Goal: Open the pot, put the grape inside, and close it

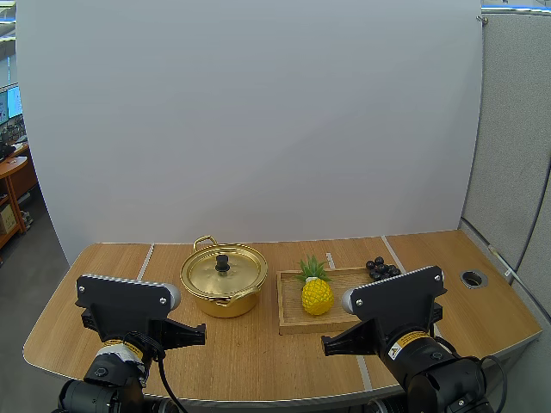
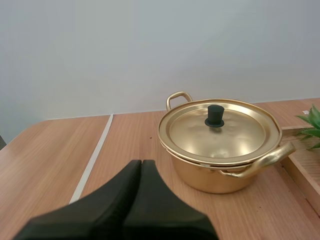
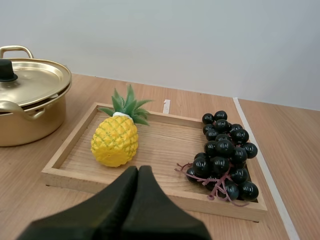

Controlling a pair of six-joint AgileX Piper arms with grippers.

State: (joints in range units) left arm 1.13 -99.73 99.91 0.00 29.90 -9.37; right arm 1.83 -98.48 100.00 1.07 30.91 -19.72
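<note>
- Sitting on a wooden bench (image 1: 112, 267), a gold pot (image 1: 222, 291) is shown with its lid (image 1: 207, 271) in place and a black knob (image 1: 222, 261) at the lid's centre. Nothing has been opened yet.
- A wooden tray (image 1: 288, 323) is laid just beside the pot, at its 3 o'clock in the high view, so that both can be reached from the near edge.
- A bunch of dark grapes (image 1: 381, 268) is lying in the tray at its 3 o'clock end. A yellow pineapple (image 1: 316, 295) is set at the grapes' 9 o'clock, apart from them.
- The left hand (image 2: 141, 165) is held low over the bench at the pot's 8 o'clock, short of it. Its fingers are pressed together as one dark wedge with nothing between them. It is aimed at the pot, so the lid is judged to be this arm's job.
- The right hand (image 3: 138, 170) is likewise closed on nothing and is held by the tray's near rim, facing the pineapple and grapes. The grapes are judged to be its share.
- Lifting the lid by its knob is judged not yet begun, and the fingers would have to be parted first.
</note>
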